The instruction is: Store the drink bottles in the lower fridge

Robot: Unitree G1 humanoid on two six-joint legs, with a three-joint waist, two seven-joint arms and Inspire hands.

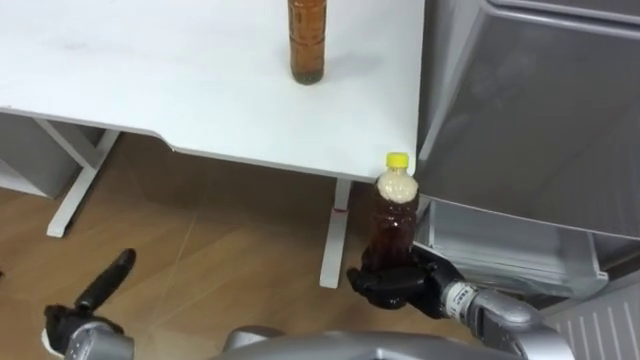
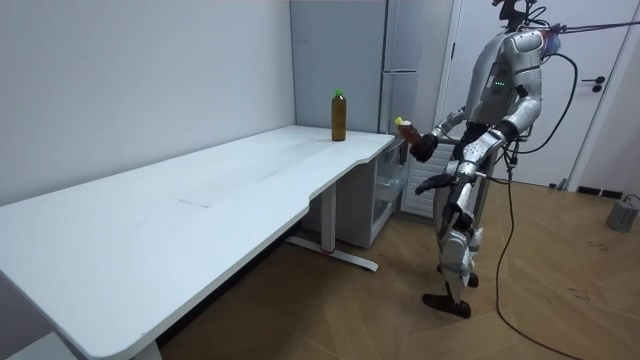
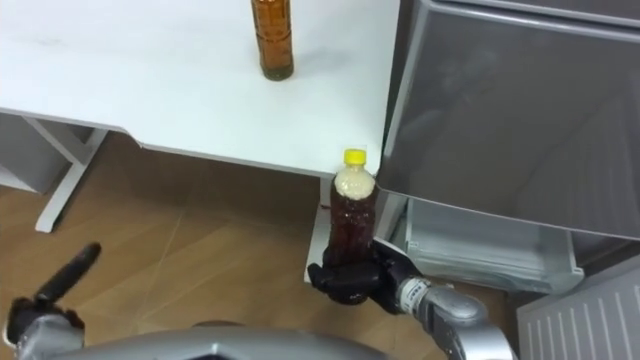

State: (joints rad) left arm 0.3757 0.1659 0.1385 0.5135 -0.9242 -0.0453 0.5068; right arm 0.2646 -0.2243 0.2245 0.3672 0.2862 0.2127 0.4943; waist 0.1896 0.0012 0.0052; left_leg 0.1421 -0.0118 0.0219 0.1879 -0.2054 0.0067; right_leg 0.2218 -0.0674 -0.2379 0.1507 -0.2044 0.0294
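Grey fridge [image 1: 530,110] with its lower drawer [image 1: 510,255] pulled open, white table [image 1: 150,70] just beside it, brown bottle [image 1: 307,45] standing on the table, yellow-capped bottle [image 1: 395,215] upright near the drawer, right hand [image 1: 395,285] curled round its base, left hand [image 1: 105,280] low, fingers straight, holding nothing

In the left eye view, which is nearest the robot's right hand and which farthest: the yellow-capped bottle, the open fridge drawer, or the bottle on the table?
1. Yellow-capped bottle: held upright in the right hand.
2. Open fridge drawer: just to the hand's right.
3. Brown bottle: farthest, standing on the white table, up and to the left.
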